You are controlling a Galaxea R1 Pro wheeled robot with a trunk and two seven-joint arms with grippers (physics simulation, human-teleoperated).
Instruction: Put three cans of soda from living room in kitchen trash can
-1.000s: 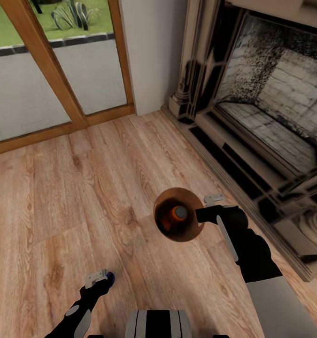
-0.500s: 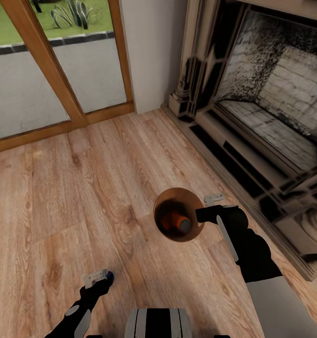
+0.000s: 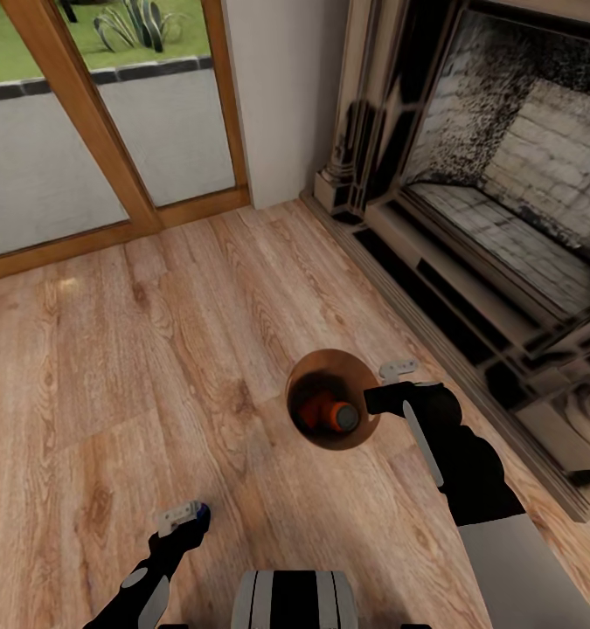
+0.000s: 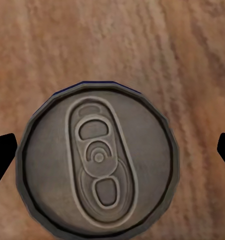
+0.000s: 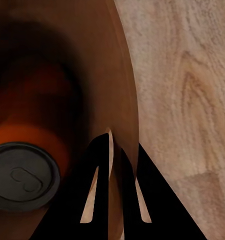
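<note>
L gripper [image 4: 112, 150] – clamps blue can [image 4: 98, 162] | R gripper [image 5: 111, 150] – pinches bin rim [image 5: 123, 100]

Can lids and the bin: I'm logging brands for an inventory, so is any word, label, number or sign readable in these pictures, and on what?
None can be read.
Blue can in the left claw: grey lid shows a pull tab, no lettering.
Orange can in the bin: dark lid shows a tab outline, no text.
Bin wall, held by the right claw: plain copper, no label.
</note>
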